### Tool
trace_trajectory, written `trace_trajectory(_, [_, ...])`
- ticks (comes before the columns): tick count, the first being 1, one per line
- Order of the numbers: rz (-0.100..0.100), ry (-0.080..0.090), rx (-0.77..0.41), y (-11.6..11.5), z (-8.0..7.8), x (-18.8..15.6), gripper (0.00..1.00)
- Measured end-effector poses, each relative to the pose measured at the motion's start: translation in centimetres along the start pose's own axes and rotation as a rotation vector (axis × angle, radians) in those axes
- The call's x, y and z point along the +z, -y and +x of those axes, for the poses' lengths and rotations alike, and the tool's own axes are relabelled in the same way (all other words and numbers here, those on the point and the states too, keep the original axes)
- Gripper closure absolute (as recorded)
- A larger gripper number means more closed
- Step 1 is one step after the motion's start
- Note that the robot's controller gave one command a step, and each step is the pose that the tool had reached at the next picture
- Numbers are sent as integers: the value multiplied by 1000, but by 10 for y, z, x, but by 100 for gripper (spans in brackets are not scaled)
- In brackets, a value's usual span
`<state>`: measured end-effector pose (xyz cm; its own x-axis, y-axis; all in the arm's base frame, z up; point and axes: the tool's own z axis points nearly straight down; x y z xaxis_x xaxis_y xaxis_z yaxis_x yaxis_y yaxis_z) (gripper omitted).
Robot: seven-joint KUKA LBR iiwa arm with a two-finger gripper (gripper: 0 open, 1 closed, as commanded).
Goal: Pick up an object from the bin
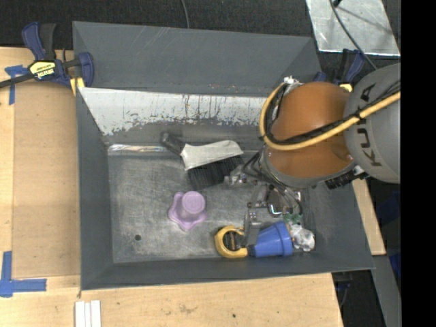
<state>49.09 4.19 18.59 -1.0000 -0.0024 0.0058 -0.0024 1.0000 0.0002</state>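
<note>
Blue and tipped on its side, a cup [274,241] is seen by the lower right corner of the grey bin [204,60], touching a yellow tape ring [219,242]. The gripper [262,213] is held just above both. Whether it is wide or closed cannot be told. A purple thing [187,210] and a brush [208,159] are seen further left.

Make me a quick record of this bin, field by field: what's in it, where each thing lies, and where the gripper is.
bin: grey metal
brush: black bristles, pale handle, back middle
purple cup: centre-left, apart from the rest
yellow ring: front, against the blue cup
blue cup: on its side, front right
crumpled wrapper: just right of the blue cup
gripper: over the yellow ring and blue cup
</note>
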Motion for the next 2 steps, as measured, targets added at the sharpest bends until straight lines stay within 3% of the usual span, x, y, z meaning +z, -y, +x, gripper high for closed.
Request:
trace_trajectory(1, [0, 8, 1, 0, -2, -4, 0])
trace_trajectory(2, [1, 13, -82, 0, -9, 21, 0])
